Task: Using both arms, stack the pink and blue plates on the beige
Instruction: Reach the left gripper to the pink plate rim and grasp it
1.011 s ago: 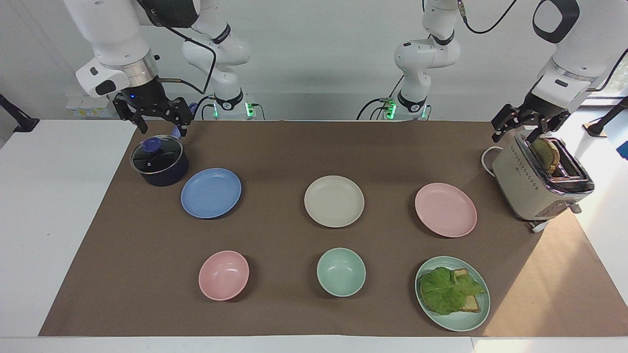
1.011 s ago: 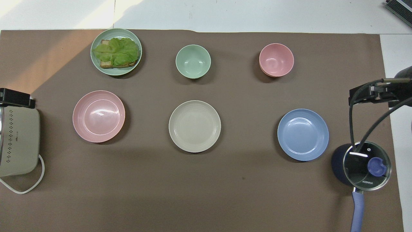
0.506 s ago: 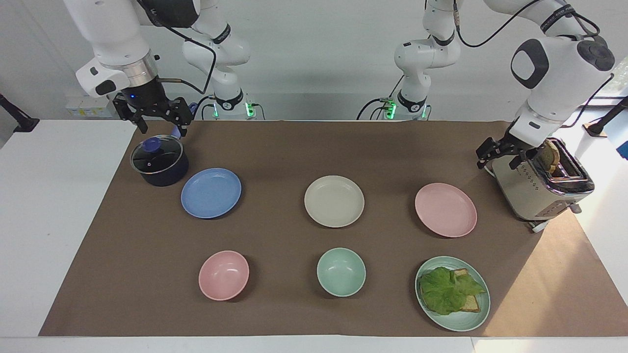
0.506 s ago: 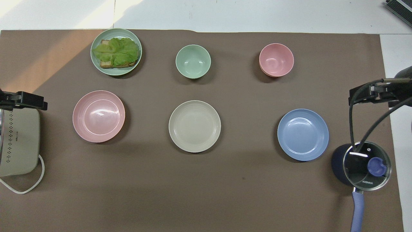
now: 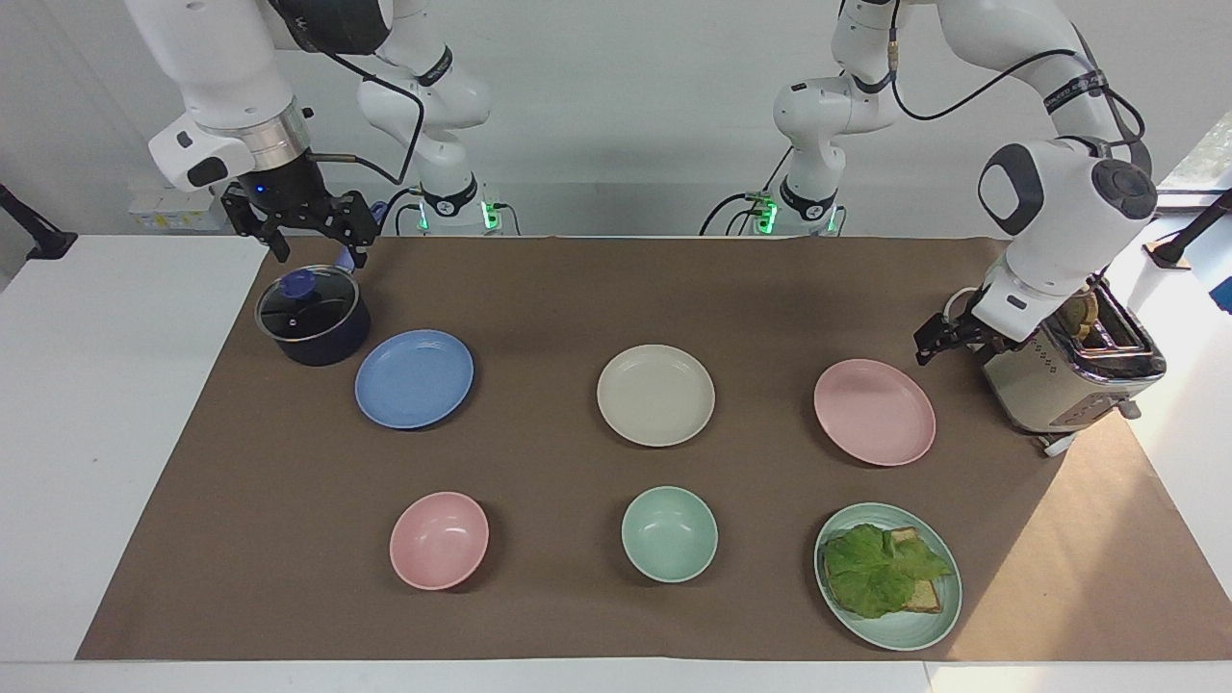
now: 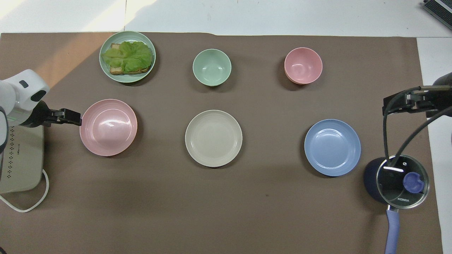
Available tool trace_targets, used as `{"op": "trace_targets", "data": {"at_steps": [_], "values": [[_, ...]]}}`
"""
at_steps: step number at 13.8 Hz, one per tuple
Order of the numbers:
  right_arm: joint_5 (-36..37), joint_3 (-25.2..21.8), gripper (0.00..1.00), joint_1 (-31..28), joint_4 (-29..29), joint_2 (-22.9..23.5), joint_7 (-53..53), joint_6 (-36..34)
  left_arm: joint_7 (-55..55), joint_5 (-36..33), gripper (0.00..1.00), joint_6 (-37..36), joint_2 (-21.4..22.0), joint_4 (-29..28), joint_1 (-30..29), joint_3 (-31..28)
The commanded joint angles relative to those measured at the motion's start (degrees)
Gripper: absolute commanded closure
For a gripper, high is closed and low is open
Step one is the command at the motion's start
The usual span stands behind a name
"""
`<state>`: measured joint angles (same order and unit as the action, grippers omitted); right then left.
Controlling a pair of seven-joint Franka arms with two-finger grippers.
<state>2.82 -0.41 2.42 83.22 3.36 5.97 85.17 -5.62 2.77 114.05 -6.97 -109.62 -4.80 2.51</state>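
Three plates lie in a row on the brown mat. The beige plate [image 5: 655, 395] [image 6: 213, 138] is in the middle. The blue plate [image 5: 414, 378] [image 6: 332, 147] lies toward the right arm's end and the pink plate [image 5: 874, 412] [image 6: 108, 127] toward the left arm's end. My left gripper [image 5: 936, 345] [image 6: 74, 117] hangs low and open between the toaster and the pink plate's rim, holding nothing. My right gripper [image 5: 320, 258] [image 6: 395, 106] waits open and empty in the air beyond the pot's far edge, beside the blue plate.
A dark pot with a glass lid [image 5: 313, 318] stands beside the blue plate. A toaster [image 5: 1068, 371] holding bread stands at the left arm's end. Farther from the robots are a pink bowl [image 5: 439, 539], a mint bowl [image 5: 669, 533] and a mint plate [image 5: 905, 635] with lettuce and toast.
My left arm has swung down from above the toaster to the pink plate's rim. The right arm and all the plates have stayed put.
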Motion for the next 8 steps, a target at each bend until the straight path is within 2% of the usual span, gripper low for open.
{"op": "trace_targets", "data": {"at_steps": [1, 3, 8], "values": [[-0.45, -0.29, 0.00, 0.13, 0.36, -0.37, -0.08, 0.35, 0.08, -1.18, 0.00, 4.06, -1.63, -1.65, -0.20, -0.23], [-0.45, -0.29, 0.00, 0.04, 0.36, -0.37, -0.26, 0.43, 0.17, -1.10, 0.00, 8.01, -3.22, -3.84, -0.64, -0.32], [-0.45, -0.38, 0.00, 0.04, 0.36, -0.37, -0.43, 0.35, 3.50, -0.13, 0.00, 8.12, -7.00, -4.46, -1.79, -0.23]]}}
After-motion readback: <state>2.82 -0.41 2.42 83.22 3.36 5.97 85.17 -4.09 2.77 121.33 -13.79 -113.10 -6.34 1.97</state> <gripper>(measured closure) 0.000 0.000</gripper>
